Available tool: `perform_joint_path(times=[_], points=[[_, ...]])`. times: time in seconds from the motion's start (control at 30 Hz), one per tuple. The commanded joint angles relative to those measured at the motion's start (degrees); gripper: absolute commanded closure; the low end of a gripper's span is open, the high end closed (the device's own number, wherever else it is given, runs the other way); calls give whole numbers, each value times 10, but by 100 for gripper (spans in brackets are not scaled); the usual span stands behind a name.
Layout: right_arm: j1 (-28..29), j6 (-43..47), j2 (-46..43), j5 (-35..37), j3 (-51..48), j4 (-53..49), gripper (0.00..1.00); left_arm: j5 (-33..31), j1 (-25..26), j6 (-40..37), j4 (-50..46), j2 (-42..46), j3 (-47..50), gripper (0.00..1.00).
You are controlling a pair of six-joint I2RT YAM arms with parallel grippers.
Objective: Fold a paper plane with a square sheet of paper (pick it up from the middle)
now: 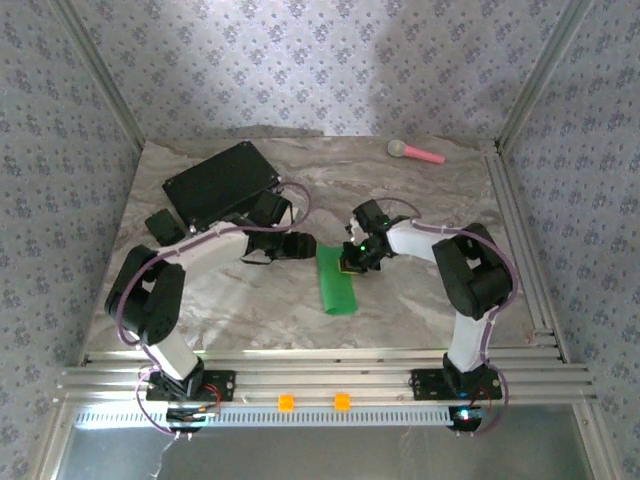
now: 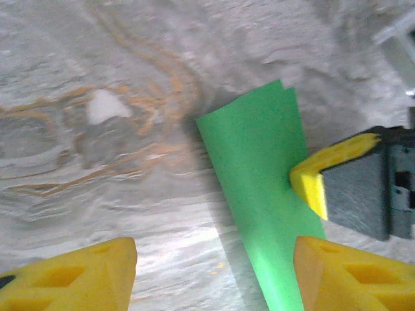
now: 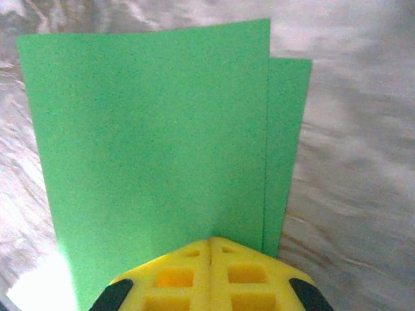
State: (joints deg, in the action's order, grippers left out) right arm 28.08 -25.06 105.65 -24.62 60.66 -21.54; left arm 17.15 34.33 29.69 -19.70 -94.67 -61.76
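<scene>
**Q:** Two arms over one table: where is the paper?
**A:** The square sheet of paper point(image 1: 336, 281) lies mid-table on the marble table point(image 1: 250, 300), folded in half with its layers slightly offset.
**Q:** And the claws?
**A:** The right gripper point(image 3: 211, 249) is closed tight, tips on the sheet's far end. The left gripper point(image 2: 214, 254) hovers beside it, jaws wide.

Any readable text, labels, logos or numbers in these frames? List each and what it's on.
No readable text anywhere.
Green paper: plain, no print on the folded faces that show.
Black case: no label legible; too small to tell.
Pink-handled toy: too small to read any marking.
Wallpaper: repeating floral pattern, no words.
Orange tabs on the front rail: blank as far as can be seen.
</scene>
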Motion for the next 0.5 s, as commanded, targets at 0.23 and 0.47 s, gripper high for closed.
perform_joint_path(times=[0.23, 0.47], points=[[-37, -26, -15, 2, -75, 8, 94, -35, 71, 224, 95, -8, 34, 35], [-35, -54, -18, -3, -93, 36, 94, -20, 96, 235, 108, -57, 9, 36]])
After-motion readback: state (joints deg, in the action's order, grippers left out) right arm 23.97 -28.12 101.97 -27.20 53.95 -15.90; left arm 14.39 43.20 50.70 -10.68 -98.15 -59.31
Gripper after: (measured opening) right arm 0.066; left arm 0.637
